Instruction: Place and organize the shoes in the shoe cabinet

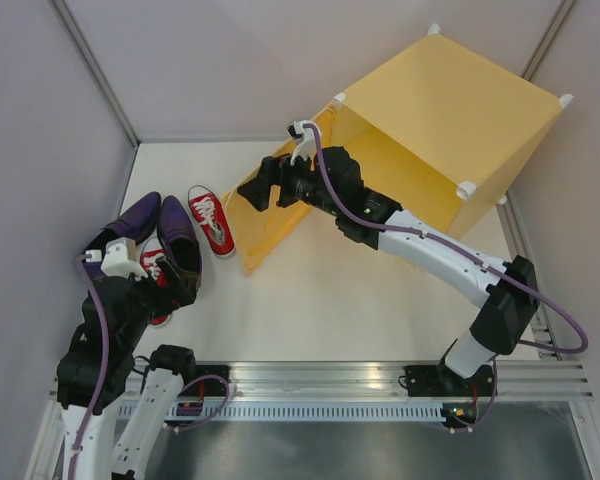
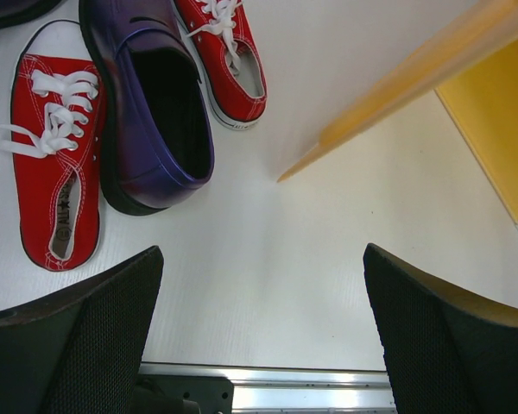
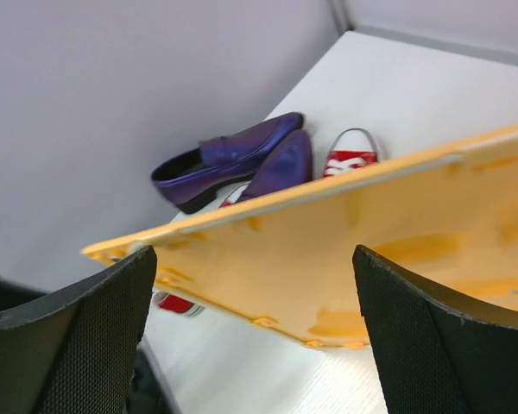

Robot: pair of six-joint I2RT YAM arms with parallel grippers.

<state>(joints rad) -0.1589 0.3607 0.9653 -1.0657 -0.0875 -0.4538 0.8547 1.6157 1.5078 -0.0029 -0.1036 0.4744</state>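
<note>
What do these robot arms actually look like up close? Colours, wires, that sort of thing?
The left arm and right arm have white tube links joined by chunky black joints, with a purple cable looping along each. The left gripper and right gripper each carry two broad black fingers with a fine mesh-like texture.

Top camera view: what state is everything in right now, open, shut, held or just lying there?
Shoe cabinet: its door is swung open.
Purple loafers: lying on the table, outside the cabinet, not held.
Red sneakers: laced, on the table beside the loafers, not held.
Left gripper: open, empty, near the shoes.
Right gripper: open, at the door's edge.
</note>
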